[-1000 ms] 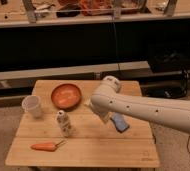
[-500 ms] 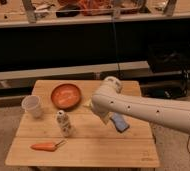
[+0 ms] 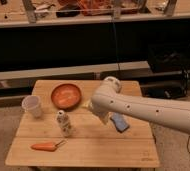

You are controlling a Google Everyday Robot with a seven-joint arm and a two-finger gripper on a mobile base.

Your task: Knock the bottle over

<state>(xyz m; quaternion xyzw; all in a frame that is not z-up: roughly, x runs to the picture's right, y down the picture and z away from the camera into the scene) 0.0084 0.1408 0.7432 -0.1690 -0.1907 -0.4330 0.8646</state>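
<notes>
Well clear of the gripper, its jaws spread wide and empty, the bottle stood upright; knocking presumably needs no grasp.

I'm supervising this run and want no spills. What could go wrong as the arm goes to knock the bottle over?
1. The tool hangs to the right of the bottle in the view; a low sweep may just slide the bottle rather than tip it.
2. The bowl stands just behind the bottle and the cup behind it to the left, so a wide swing could hit them.
3. A blue object lies beside the tool and might get dragged.
</notes>
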